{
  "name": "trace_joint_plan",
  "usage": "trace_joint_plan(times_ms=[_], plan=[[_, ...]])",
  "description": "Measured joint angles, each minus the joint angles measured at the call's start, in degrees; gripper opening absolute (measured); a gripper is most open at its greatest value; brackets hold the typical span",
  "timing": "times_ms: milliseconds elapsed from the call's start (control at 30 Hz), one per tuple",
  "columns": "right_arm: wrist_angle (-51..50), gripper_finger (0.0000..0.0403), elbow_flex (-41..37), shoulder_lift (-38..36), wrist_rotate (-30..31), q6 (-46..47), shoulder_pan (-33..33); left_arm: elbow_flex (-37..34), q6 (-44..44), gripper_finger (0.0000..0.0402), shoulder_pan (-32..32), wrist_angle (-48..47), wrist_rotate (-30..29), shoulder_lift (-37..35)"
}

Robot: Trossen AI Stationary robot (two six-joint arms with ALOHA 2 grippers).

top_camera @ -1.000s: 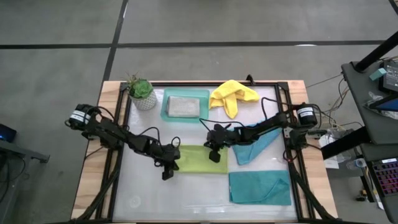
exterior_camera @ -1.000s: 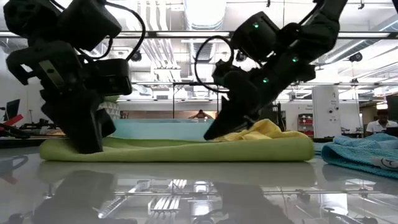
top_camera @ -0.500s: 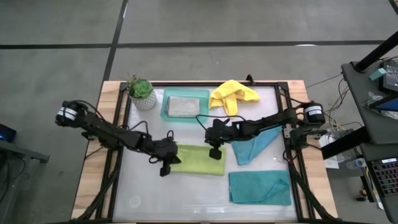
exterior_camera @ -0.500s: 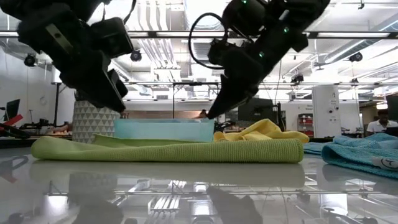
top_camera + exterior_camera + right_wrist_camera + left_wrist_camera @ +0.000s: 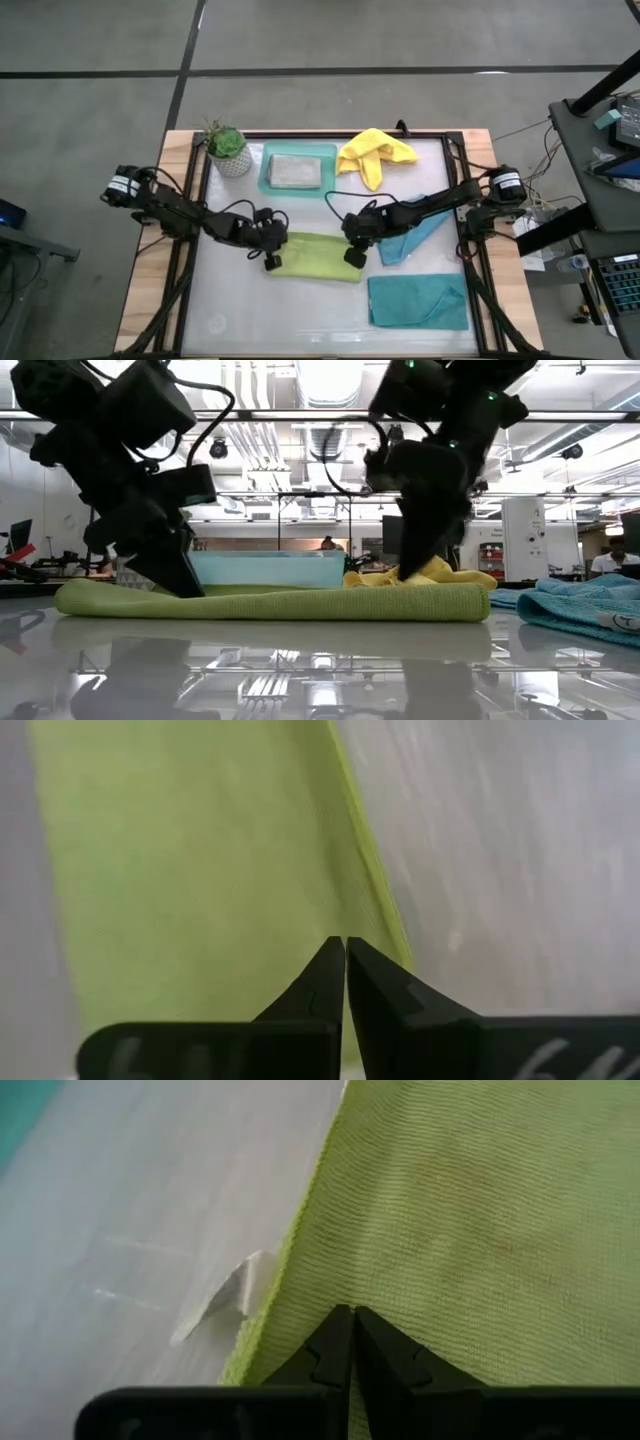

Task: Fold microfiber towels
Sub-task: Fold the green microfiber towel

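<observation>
While pressing folded lime towel (image 5: 314,256) mid-surface, kept left gripper (image 5: 270,260) and right gripper (image 5: 352,257) closed, empty, at opposite ends; best smoothed evenly, without dragging edges askew.

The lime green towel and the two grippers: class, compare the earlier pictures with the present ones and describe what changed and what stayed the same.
The lime green towel stayed a folded strip of about the same size. The left gripper and right gripper, raised half a second ago, came back down to its two ends, both shut, pressing without gripping. The yellow towel, both teal towels, the tray and the potted plant stayed put.
</observation>
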Motion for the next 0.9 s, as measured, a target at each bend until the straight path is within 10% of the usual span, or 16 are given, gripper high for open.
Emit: trace_joint_plan(times_ms=[900], plan=[[13.9,0.0254,-5.1,3.3,-0.8,21.4,3.6,-3.0,-13.5,0.0003,-0.3,-6.9,5.3,-2.5]])
